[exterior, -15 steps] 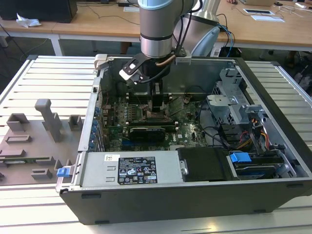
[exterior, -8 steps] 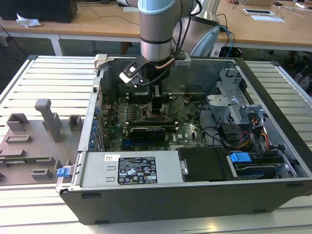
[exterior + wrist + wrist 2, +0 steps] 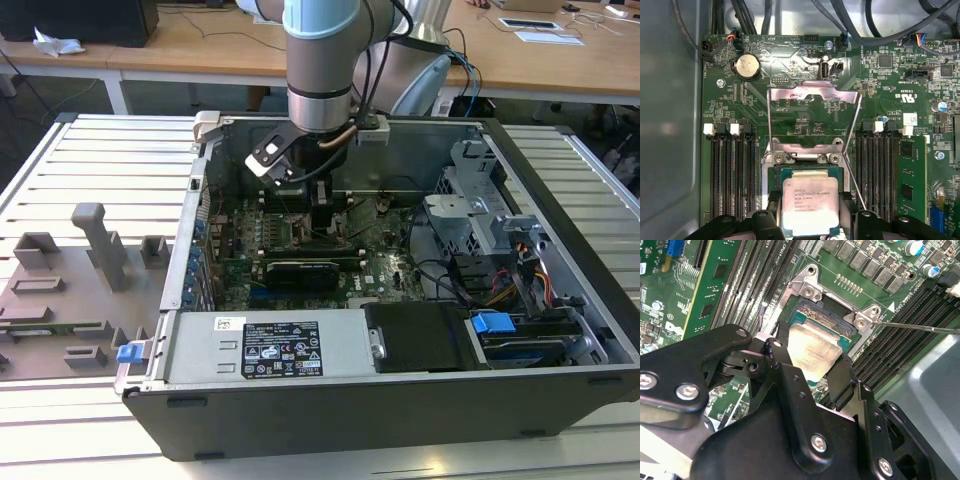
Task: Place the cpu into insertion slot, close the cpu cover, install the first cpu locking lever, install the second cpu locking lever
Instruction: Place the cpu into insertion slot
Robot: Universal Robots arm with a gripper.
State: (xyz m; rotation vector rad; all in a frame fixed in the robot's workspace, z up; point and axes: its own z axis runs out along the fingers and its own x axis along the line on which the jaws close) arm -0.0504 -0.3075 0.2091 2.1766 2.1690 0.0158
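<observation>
An open computer case (image 3: pixel 300 425) lies flat on a grey slatted table (image 3: pixel 100 160). The robot arm reaches down into it, and the gripper (image 3: pixel 325 225) is low over the green motherboard (image 3: pixel 385 265), near the back wall of the case.

In both wrist views the 2 black fingers (image 3: pixel 840 377) (image 3: pixel 771 202) press on 2 opposite edges of the cpu (image 3: pixel 812 347) (image 3: pixel 810 202), 1 on each side, so they are clamped on it. The cpu shows its dull silver top and a thin green rim. It is right at the insertion slot (image 3: pixel 832 307), held just above it, not yet in the slot's frame.

The cpu cover (image 3: pixel 812 92) is flipped open. It stands up from the far edge of the slot, and the board shows through its big square window. 1 thin wire lever (image 3: pixel 920 327) (image 3: pixel 855 182) sticks out from a corner of the slot, not hooked down.

Long black memory slots (image 3: pixel 732 170) run along both sides of the slot. A round silver battery (image 3: pixel 747 66) sits near the far edge of the motherboard. In the exterior view, a grey box with a label (image 3: pixel 270 345) fills the front edge of the case, and grey holders (image 3: pixel 100 245) stand on the table at the exterior view's left.
</observation>
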